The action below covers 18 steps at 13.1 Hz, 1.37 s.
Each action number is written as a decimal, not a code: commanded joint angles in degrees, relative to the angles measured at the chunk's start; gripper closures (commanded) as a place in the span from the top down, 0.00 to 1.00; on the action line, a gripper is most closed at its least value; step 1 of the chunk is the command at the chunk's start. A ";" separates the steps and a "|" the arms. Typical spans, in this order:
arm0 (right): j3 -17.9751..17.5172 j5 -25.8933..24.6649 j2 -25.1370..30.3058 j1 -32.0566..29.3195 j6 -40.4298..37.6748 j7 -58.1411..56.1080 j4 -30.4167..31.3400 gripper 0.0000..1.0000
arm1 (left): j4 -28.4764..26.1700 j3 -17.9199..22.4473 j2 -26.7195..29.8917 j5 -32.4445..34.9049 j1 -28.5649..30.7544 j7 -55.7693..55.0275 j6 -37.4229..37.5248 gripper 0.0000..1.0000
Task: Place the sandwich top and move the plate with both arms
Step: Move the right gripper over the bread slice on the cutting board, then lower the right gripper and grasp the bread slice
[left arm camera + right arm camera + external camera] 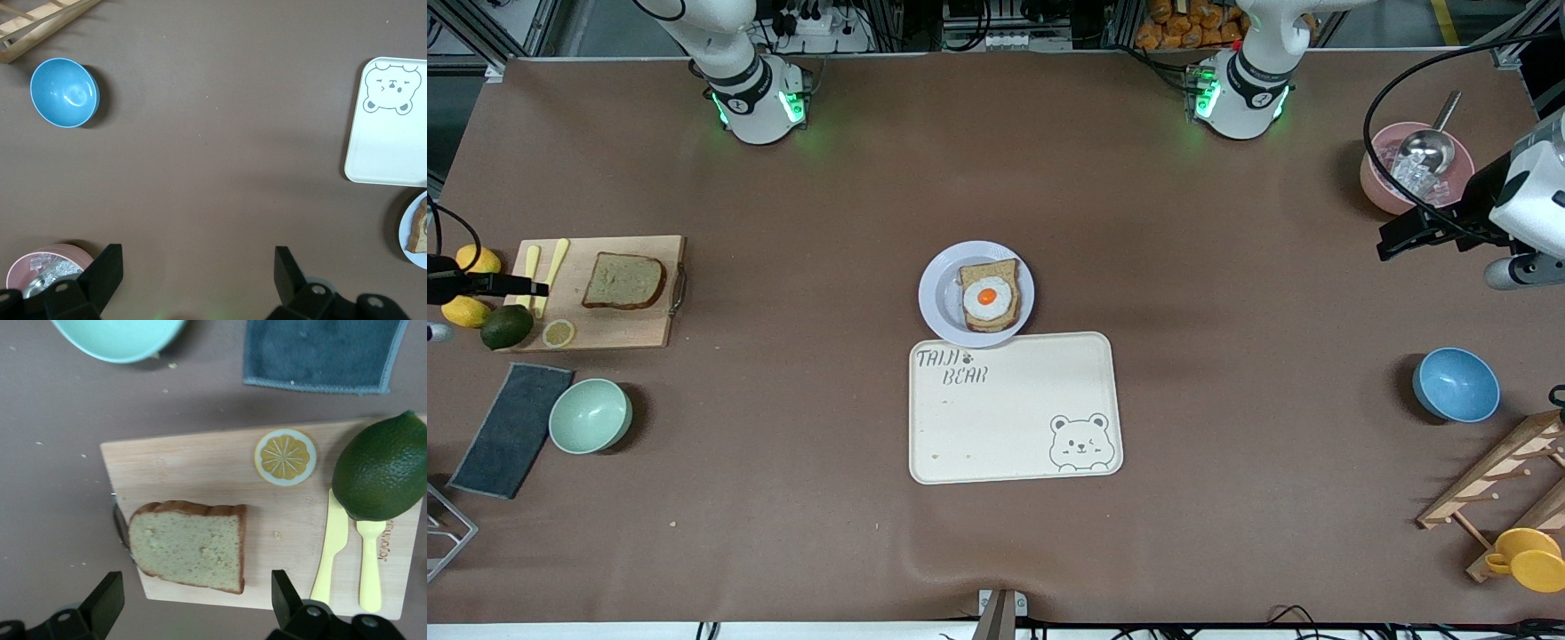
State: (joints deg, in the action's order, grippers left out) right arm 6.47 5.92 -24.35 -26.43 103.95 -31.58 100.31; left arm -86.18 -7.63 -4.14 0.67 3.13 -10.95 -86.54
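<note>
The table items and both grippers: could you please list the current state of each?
Plain bread slice: flat on the cutting board, ungripped.
Plate: touching the tray, holding egg-topped bread.
Blue bowl: upright, empty.
Green bowl: upright, empty.
Left gripper: open, over bare table.
Right gripper: open, over the board.

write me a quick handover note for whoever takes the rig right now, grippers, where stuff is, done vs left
Right gripper: open, empty, over the cutting board above the plain bread slice.
Left gripper: open, empty, over bare table near the pink bowl, waiting.
Plate sits mid-table, touching the bear tray's edge, holding the egg-topped slice.
Done: nothing yet.
Left: grasp the plain slice, lay it on the egg, then move the plate with both arms.
</note>
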 commanded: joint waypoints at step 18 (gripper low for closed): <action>-1.20 7.26 -6.58 -5.21 12.05 -9.64 8.67 0.49 | -0.57 -0.02 -1.05 -0.05 0.38 0.14 -2.67 1.00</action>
State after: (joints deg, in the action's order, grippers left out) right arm 6.28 11.35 -31.33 -30.45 114.14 -40.02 106.97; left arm -86.29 -7.60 -5.48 0.67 3.34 -10.95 -88.57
